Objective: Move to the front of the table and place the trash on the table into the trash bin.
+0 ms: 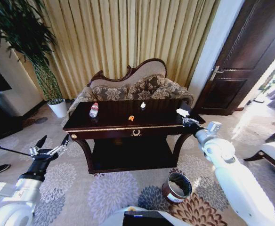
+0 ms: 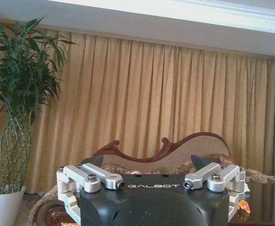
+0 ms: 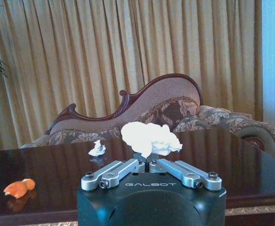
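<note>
The dark glossy table [image 1: 109,126] stands in front of me. On it lie a clear bottle [image 1: 94,109] with a red cap, an orange scrap [image 1: 131,118] [image 3: 19,188] and a small white scrap [image 1: 142,105] [image 3: 97,149]. My right gripper [image 1: 186,119] [image 3: 147,161] is at the table's right end, shut on a crumpled white wad of paper [image 1: 181,112] [image 3: 150,138] well above the tabletop [image 3: 231,165]. My left gripper [image 1: 50,147] [image 2: 146,165] hangs open off the table's left front corner, holding nothing. The trash bin [image 1: 177,187] stands on the carpet at the front right.
A patterned sofa [image 1: 142,87] sits right behind the table, with gold curtains beyond. A tall plant in a white pot [image 1: 58,108] [image 2: 3,207] stands at the back left. A dark door [image 1: 241,61] is at the right, and a chair edge [image 1: 274,153] at the far right.
</note>
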You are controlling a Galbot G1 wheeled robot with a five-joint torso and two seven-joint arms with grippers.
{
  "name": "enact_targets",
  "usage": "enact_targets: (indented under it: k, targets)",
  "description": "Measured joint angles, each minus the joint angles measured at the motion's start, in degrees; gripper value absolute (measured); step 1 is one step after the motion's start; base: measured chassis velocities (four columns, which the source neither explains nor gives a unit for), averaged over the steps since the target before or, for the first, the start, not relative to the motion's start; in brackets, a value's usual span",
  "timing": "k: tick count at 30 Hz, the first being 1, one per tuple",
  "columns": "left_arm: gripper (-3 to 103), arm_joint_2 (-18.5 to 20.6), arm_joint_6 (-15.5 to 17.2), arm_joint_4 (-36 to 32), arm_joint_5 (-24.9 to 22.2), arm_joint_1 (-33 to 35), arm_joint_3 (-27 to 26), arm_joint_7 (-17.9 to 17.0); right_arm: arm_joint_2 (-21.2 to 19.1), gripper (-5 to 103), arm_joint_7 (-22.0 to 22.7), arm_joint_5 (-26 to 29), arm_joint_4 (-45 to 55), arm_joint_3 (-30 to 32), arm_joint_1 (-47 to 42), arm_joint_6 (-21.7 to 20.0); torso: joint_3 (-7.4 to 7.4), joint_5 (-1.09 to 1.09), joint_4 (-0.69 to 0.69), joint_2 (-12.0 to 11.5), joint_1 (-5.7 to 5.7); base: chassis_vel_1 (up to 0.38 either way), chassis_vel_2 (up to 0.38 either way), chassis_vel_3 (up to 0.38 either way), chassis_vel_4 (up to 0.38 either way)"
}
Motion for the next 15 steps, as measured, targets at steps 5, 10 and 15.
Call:
enact_targets:
  k: [5, 10, 15]
  targets:
    - [100, -0.1, 0.0, 0.0, 0.0, 0.0, 0.0, 0.1, 0.4, 0, 0.0, -0.4, 0.0, 0.0, -0.5, 0.0, 0.0, -0.01, -0.01, 0.0, 0.0, 0.129, -0.136, -0.133, 0.131]
    - [100, -0.2, 0.0, 0.0, 0.0, 0.1, 0.1, 0.2, 1.2, 0, 0.0, -2.3, -0.7, -0.1, -1.7, 0.1, -0.02, 0.0, -0.01, 0.0, -0.03, 0.119, -0.126, -0.104, 0.12]
    - [100, -0.6, -0.2, 0.0, 0.0, 0.1, 0.1, 0.3, 2.9, 0, 0.0, -5.8, -3.9, -0.1, -4.5, 0.2, -0.01, -0.01, 0.0, 0.0, -0.03, 0.02, -0.034, -0.028, 0.024]
